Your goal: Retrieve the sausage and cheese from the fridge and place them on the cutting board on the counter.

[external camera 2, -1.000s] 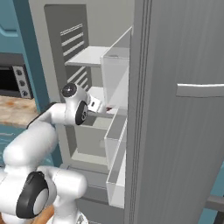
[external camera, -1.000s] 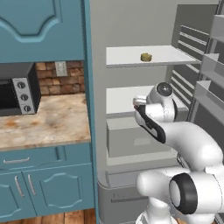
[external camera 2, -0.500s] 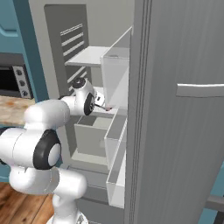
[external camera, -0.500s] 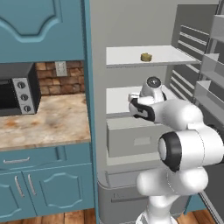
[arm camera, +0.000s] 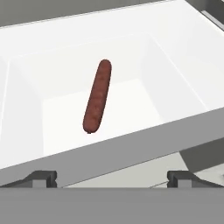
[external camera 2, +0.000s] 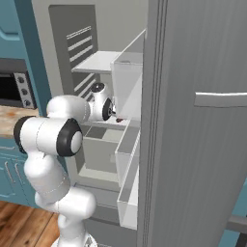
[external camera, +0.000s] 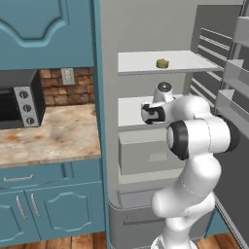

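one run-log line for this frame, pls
phase: reach | gripper: open, empty | sausage: on fridge shelf, ahead | cheese: upper shelf

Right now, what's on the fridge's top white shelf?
A small lumpy yellowish-tan cheese chunk sits on the top white shelf. In the right base view, a door bin covers that shelf's right part.

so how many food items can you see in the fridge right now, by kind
sausage: 1, dark red, lying on a white shelf in front of the open end effector
cheese: 1, small yellowish chunk on the upper shelf
total: 2
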Motion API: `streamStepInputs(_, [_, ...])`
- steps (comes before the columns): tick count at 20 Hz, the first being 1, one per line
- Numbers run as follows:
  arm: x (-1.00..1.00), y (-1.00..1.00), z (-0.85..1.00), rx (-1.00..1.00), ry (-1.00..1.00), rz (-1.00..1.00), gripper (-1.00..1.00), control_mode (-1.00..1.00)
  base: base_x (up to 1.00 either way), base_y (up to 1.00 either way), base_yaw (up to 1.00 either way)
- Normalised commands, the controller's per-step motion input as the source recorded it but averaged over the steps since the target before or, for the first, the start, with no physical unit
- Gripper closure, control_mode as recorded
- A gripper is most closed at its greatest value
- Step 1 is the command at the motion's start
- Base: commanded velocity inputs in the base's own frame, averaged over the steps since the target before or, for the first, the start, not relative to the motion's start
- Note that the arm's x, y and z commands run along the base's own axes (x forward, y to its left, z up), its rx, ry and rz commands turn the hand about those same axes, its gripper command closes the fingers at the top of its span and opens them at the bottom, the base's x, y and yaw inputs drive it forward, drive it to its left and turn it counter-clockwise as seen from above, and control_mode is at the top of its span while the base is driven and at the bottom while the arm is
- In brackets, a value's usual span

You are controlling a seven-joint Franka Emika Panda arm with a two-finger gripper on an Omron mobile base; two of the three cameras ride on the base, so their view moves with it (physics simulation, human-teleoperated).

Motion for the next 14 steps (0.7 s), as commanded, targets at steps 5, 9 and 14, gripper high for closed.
streamStepInputs(5, [0.40, -0.15, -0.42, 0.00, 0.00, 0.00, -1.00, -1.00, 0.00, 0.00, 0.00])
streamStepInputs(9, [0.46, -0.14, -0.21, 0.00, 0.00, 0.00, -1.00, -1.00, 0.00, 0.00, 0.00])
streamStepInputs(14, [0.47, -0.08, -0.01, 0.00, 0.05, 0.00, -1.00, -1.00, 0.00, 0.00, 0.00])
